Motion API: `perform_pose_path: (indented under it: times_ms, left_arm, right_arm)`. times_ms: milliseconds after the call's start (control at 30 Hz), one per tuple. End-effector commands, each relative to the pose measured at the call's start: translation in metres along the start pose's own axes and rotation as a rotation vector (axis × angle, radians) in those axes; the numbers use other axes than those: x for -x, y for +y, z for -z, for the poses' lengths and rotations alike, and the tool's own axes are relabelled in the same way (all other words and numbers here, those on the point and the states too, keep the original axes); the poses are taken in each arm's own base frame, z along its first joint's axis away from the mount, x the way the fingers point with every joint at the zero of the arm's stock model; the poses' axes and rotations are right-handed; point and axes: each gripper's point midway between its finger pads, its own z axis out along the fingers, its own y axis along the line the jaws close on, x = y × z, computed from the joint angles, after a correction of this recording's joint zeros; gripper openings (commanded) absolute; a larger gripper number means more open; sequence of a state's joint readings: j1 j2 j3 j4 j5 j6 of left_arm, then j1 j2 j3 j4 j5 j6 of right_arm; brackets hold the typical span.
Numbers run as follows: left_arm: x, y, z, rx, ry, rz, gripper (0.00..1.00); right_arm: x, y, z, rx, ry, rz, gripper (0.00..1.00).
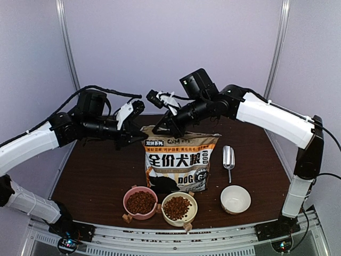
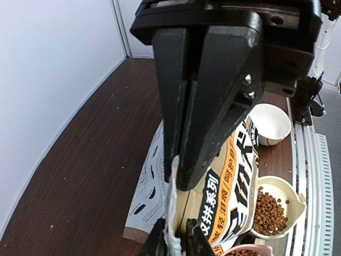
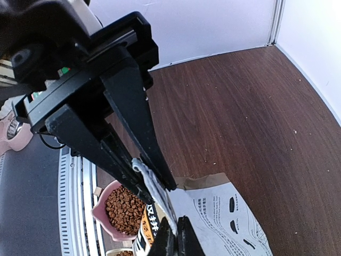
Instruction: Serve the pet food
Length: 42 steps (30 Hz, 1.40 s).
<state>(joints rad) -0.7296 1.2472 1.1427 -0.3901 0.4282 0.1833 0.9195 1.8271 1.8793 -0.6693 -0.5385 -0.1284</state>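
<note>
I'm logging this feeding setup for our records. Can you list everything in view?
food bag: one, kraft brown with an orange band, standing mid-table behind the bowls
pet food: two heaps, reddish brown, in the pink and cream bowls
pink bowl: one, pink, front left
cream bowl: one, cream, front centre
white bowl: one, white, empty, front right
scoop: one, shiny metal, lying right of the bag
table: one, dark brown wood
left gripper: one, black, pinching the bag's top edge
right gripper: one, black, pinching the same edge
</note>
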Motion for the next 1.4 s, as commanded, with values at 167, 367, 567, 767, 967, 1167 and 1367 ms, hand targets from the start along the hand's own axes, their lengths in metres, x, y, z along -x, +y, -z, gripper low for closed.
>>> perform_pose_path:
  times_ms: [167, 367, 567, 767, 967, 1167, 1367]
  left_arm:
    - [0.013, -0.005, 0.001, -0.051, -0.046, -0.006, 0.01]
    - [0.013, -0.007, -0.001, -0.062, -0.058, -0.003, 0.0]
    - [0.012, -0.007, -0.002, -0.063, -0.059, 0.0, 0.0]
    - [0.011, -0.006, -0.003, -0.062, -0.057, 0.003, 0.0]
    - [0.011, -0.004, 0.0, -0.043, -0.056, 0.001, 0.0]
    - [0.011, -0.001, 0.005, -0.021, -0.062, -0.002, 0.0]
    - [0.012, -0.001, 0.008, -0.013, -0.066, -0.006, 0.0]
  right_arm:
    - [0.009, 0.001, 0.004, -0.009, -0.026, 0.009, 0.0]
    - [0.001, 0.0, -0.002, -0.012, 0.006, 0.006, 0.04]
    - [0.001, 0.001, -0.005, -0.008, 0.009, 0.009, 0.13]
    - [0.004, 0.005, -0.011, 0.007, 0.007, 0.015, 0.17]
    - [0.004, -0.002, -0.008, -0.045, 0.015, 0.018, 0.0]
    - [-0.008, -0.007, 0.003, -0.102, 0.062, 0.043, 0.0]
    - [-0.021, -0.014, 0.017, -0.176, 0.103, 0.063, 0.12]
